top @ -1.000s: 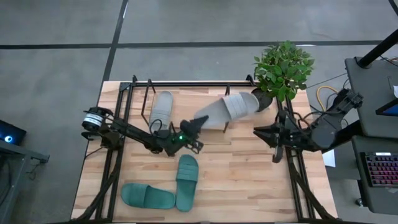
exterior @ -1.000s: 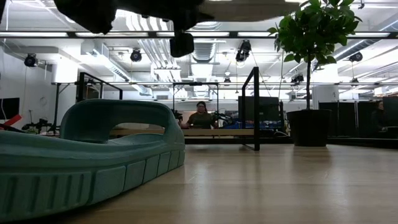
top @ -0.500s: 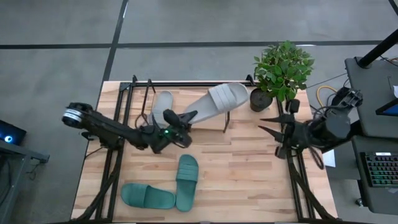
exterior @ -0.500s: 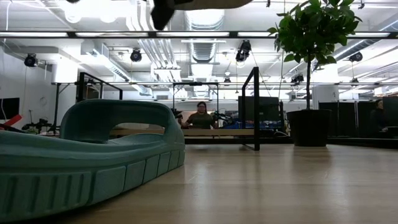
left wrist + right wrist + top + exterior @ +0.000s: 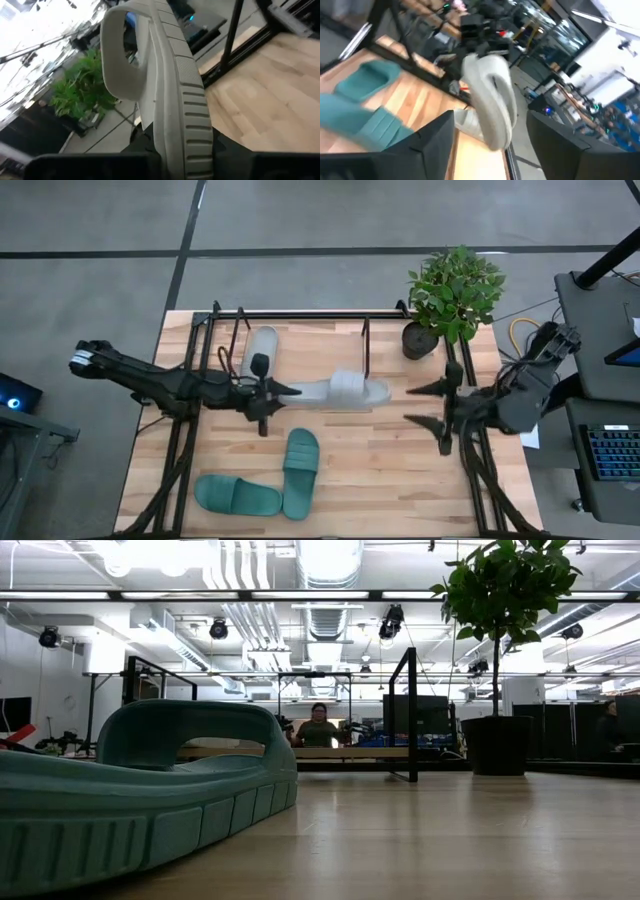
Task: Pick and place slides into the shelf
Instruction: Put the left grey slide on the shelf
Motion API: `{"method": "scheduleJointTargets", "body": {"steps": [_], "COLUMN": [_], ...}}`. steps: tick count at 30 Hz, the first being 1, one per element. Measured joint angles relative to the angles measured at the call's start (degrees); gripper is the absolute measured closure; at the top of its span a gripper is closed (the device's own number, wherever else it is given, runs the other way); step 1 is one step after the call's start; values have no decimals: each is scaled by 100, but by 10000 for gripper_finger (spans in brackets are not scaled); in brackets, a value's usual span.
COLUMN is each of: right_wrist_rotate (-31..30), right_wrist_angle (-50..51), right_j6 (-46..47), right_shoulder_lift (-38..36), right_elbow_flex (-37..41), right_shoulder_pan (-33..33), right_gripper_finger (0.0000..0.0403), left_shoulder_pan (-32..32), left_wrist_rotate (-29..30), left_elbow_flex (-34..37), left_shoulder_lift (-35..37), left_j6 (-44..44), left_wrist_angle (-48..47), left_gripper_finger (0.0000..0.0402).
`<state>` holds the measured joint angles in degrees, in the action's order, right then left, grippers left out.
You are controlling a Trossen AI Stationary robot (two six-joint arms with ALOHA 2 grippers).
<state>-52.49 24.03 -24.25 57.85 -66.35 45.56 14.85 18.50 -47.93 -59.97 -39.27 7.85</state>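
The left gripper (image 5: 272, 389) is clenched on the heel end of a light grey slide (image 5: 340, 391), holding it tilted on its edge over the middle of the table, toe pointing toward three o'clock. In the left wrist view the sole's ribbed side (image 5: 192, 105) rises straight out from between the fingers. The right gripper (image 5: 437, 406) hangs at the three o'clock side of the table, jaws spread and empty, just clear of the slide's toe. The other grey slide (image 5: 259, 350) already sits in the shelf (image 5: 300, 313) at about eleven o'clock; the two teal slides (image 5: 270, 480) lie at roughly seven o'clock, touching each other.

To do this step well, the left arm probably needs to hold the slide out so the right gripper can take its toe end. Letting go only once the right gripper has closed on the slide would likely prevent it falling.
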Motion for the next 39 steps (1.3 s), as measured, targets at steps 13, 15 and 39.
{"method": "scheduleJointTargets", "body": {"steps": [13,15,39], "right_wrist_rotate": [-388,-409,962], "right_wrist_angle": [-45,-61,83], "right_j6": [-828,-876,123], "right_shoulder_lift": [509,483,406], "right_elbow_flex": [-30,-66,-48], "right_shoulder_pan": [157,153,-768], "right_gripper_finger": [150,148,159], "left_shoulder_pan": [28,26,22], "left_wrist_rotate": [-405,-393,-737], "left_elbow_flex": [319,309,39], "left_shoulder_lift": [-104,-201,-830], "left_j6": [258,258,-410], "left_wrist_angle": [409,448,1267], "left_gripper_finger": [370,370,370]}}
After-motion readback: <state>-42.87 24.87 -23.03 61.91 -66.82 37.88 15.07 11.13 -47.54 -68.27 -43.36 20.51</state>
